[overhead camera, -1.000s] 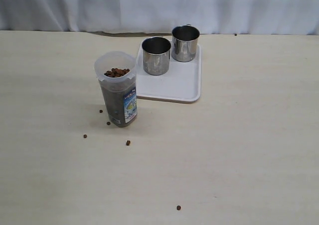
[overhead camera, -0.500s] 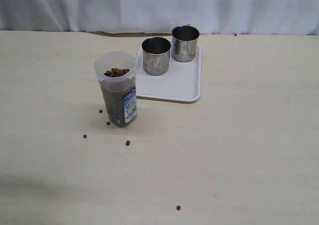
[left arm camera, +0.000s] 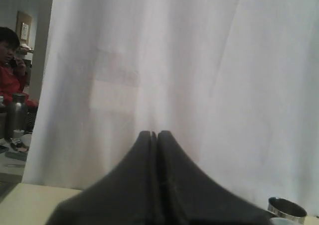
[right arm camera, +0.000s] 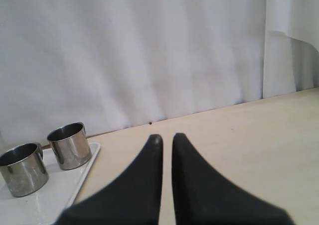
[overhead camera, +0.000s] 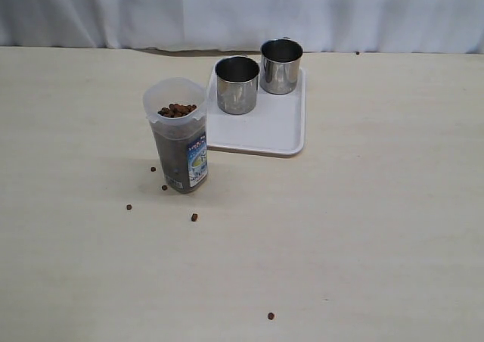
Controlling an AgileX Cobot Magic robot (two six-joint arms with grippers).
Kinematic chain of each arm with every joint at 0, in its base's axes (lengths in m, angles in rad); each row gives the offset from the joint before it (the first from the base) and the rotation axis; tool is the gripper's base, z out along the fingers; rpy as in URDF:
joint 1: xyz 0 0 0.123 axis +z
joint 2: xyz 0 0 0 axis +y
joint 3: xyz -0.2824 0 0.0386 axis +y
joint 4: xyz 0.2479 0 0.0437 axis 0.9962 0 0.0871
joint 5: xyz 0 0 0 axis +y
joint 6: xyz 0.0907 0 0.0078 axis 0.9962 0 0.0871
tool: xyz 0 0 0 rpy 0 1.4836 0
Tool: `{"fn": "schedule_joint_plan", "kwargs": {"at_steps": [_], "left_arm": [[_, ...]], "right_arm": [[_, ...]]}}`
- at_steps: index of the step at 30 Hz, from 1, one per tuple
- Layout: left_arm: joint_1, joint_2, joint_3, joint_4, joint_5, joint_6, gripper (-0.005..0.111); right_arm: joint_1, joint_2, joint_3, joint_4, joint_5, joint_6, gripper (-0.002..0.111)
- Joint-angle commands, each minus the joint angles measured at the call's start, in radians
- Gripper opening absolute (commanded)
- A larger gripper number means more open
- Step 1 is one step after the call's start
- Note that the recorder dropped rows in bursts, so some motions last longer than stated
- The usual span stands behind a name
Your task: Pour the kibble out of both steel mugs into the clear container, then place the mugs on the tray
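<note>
The clear container [overhead camera: 177, 134] stands upright on the table, left of the tray, filled nearly to the top with kibble [overhead camera: 177, 110]. Both steel mugs [overhead camera: 237, 85] [overhead camera: 281, 66] stand upright on the white tray [overhead camera: 265, 130], side by side at its far end. Neither arm shows in the exterior view. My left gripper [left arm camera: 154, 133] is shut with nothing in it and faces the curtain, with one mug rim [left arm camera: 286, 208] low at the side. My right gripper [right arm camera: 167, 137] is shut and empty, held off to the side of the two mugs [right arm camera: 70, 145] [right arm camera: 22, 169] and the tray [right arm camera: 45, 195].
Loose kibble pellets lie on the table near the container [overhead camera: 193, 217] [overhead camera: 128, 206] and toward the front [overhead camera: 271, 315]. A white curtain [overhead camera: 242, 9] hangs along the table's far edge. A person in red [left arm camera: 12, 70] sits beyond the curtain's edge.
</note>
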Motion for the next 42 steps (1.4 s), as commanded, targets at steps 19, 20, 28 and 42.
{"fn": "schedule_joint_plan", "kwargs": {"at_steps": [19,20,28,42], "left_arm": [[-0.007,-0.433,0.005,-0.048,0.735,0.018,0.0],[-0.007,-0.433,0.005,-0.068,0.75,0.018,0.0],[-0.007,-0.433,0.005,-0.061,0.763,0.058,0.0],[-0.007,-0.433,0.005,-0.104,0.776,0.022,0.0]], "right_arm": [[-0.007,0.0,0.004,0.003,0.003,-0.003,0.005],[-0.007,0.0,0.004,0.003,0.003,-0.003,0.005],[-0.007,0.0,0.004,0.003,0.003,-0.003,0.005],[-0.007,0.0,0.004,0.003,0.003,-0.003,0.005]]}}
